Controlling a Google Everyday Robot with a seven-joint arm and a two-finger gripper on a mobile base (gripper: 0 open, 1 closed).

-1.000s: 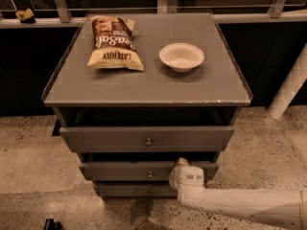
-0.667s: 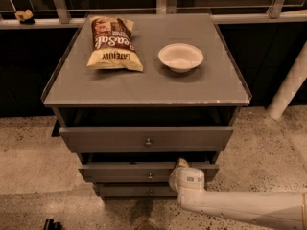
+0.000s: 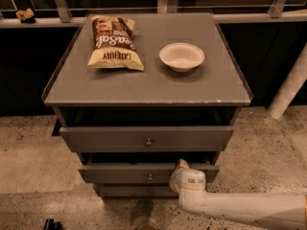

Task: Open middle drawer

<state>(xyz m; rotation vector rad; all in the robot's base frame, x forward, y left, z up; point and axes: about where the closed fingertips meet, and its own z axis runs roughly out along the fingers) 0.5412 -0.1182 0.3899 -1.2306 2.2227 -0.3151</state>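
- The middle drawer (image 3: 120, 173) is at 6 o'clock in the view, slightly pulled out under the top drawer (image 3: 105, 139), which is also ajar.
- The gripper (image 3: 182, 167) is at the middle drawer's upper edge, at 2 o'clock from its knob (image 3: 150, 177). Whether it is clamped or apart cannot be told.
- On the cabinet top (image 3: 144, 87), a chip bag (image 3: 114, 43) lies at 10 o'clock and a bowl (image 3: 182, 56) at 1 o'clock.

Matt grey middle drawer (image 3: 115, 173), small metal knob (image 3: 149, 178).
Glossy chip bag (image 3: 114, 44), smooth white bowl (image 3: 182, 56); smooth white gripper (image 3: 182, 165) at drawer's top edge.
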